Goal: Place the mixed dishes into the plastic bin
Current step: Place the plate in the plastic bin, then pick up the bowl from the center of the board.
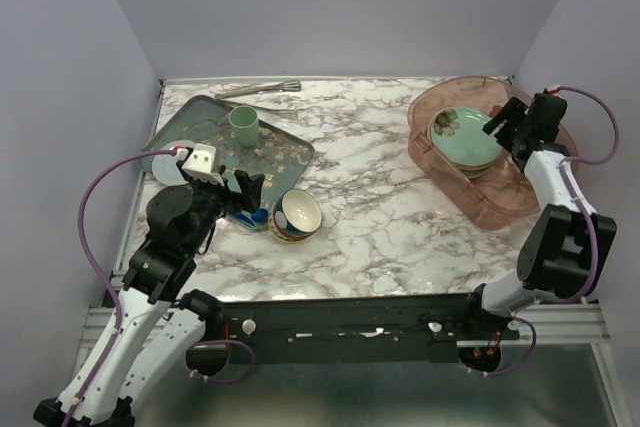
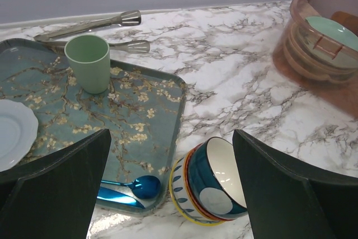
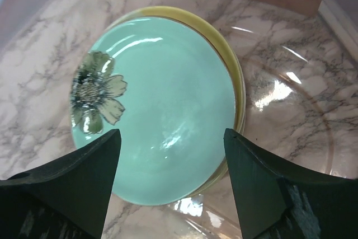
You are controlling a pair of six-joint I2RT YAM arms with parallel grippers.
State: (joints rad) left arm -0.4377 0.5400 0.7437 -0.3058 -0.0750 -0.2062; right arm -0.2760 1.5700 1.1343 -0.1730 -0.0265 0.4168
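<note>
A stack of nested bowls, the top one dark blue outside and cream inside, stands on the marble next to the tray's near corner. In the left wrist view the bowls sit between the open fingers of my left gripper (image 2: pixel 170 188), which holds nothing. The plastic bin (image 1: pixel 520 202) stands at the right and holds a stack of plates with the mint green plate (image 1: pixel 462 134) on top. My right gripper (image 1: pixel 503 124) hovers open over the stack. In the right wrist view the mint plate (image 3: pixel 162 104) lies on a yellow-rimmed plate (image 3: pixel 238 82) below my open right gripper (image 3: pixel 170 163).
The dark-green floral tray (image 1: pixel 205 132) at the left holds a green cup (image 1: pixel 243 124), a white saucer (image 2: pixel 14 132) and a blue spoon (image 2: pixel 134 187). Metal tongs (image 1: pixel 258 90) lie by the back wall.
</note>
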